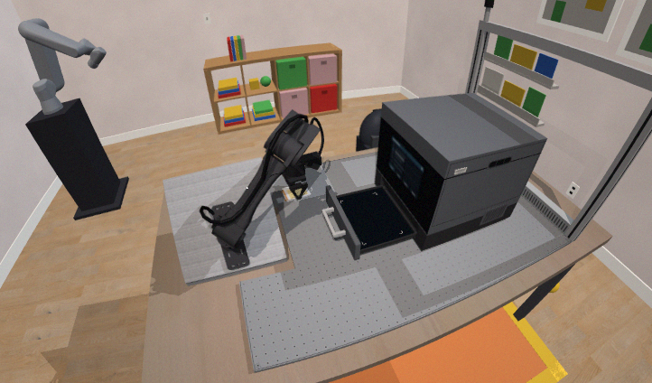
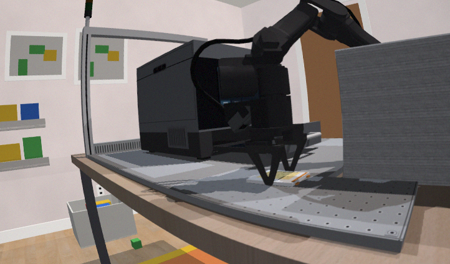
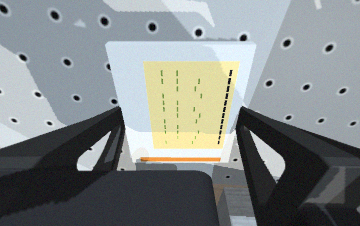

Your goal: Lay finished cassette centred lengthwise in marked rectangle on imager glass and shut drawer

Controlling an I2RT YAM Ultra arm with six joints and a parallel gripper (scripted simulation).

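Note:
The finished cassette FINISHED [image 1: 287, 195] [image 2: 289, 177] [image 3: 190, 102] is a flat clear plate with a yellow gel window and an orange stripe. It lies on the perforated board left of the imager's drawer. My gripper [image 1: 297, 192] [image 2: 278, 176] [image 3: 180, 112] is straight above it, fingers down at its two long sides and shut on it. The cassette still rests on the board. The gel imager IM [image 1: 461, 138] [image 2: 166, 98] is a dark grey box. Its drawer [image 1: 349, 238] is pulled out, and the dark glass [image 1: 374, 211] with white corner marks is bare.
The drawer's white handle [image 1: 330, 220] faces my arm. My arm's base [image 1: 235, 256] stands on a raised grey block [image 1: 192, 200] [image 2: 395, 108]. A dark dome [image 1: 367, 127] sits behind the imager. A metal frame post [image 1: 618, 157] [image 2: 88, 91] stands at the table's far side.

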